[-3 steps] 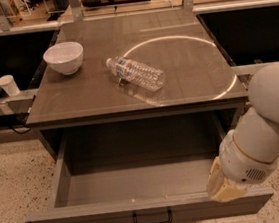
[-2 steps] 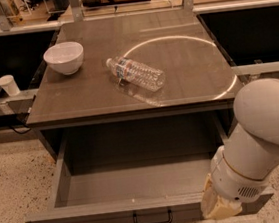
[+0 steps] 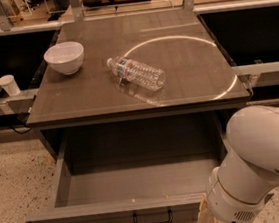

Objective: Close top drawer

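Lower and further left than before, the claw (image 3: 205, 220) sits by the open top drawer (image 3: 92, 222), at its front right corner; I cannot tell its grip.

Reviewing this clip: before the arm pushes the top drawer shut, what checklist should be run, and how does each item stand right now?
1. Top drawer pulled out, ready to push: ok.
2. Nothing sticking up inside the drawer: ok, none seen.
3. Handle free: ok.
4. Gripper against the drawer front: cannot tell; it sits at the front's right end, cut off by the picture's bottom edge.
5. Bottle and bowl back from the front edge of the cabinet top: ok.
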`<move>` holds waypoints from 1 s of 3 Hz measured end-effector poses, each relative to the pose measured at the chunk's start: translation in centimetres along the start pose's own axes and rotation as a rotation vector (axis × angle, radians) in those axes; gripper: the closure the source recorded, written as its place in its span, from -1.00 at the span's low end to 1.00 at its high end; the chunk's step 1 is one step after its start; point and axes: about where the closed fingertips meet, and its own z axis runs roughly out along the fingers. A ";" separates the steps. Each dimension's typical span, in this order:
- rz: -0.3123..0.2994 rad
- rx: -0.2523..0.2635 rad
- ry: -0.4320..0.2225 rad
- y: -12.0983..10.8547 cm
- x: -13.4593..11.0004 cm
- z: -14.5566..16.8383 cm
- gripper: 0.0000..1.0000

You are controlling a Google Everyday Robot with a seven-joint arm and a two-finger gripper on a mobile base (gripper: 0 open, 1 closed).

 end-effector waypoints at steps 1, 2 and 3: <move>0.000 0.000 0.000 0.0 0.0 0.0 1.00; -0.012 0.031 0.000 -0.1 -0.1 0.3 1.00; -0.018 0.072 0.022 -0.6 0.0 1.5 1.00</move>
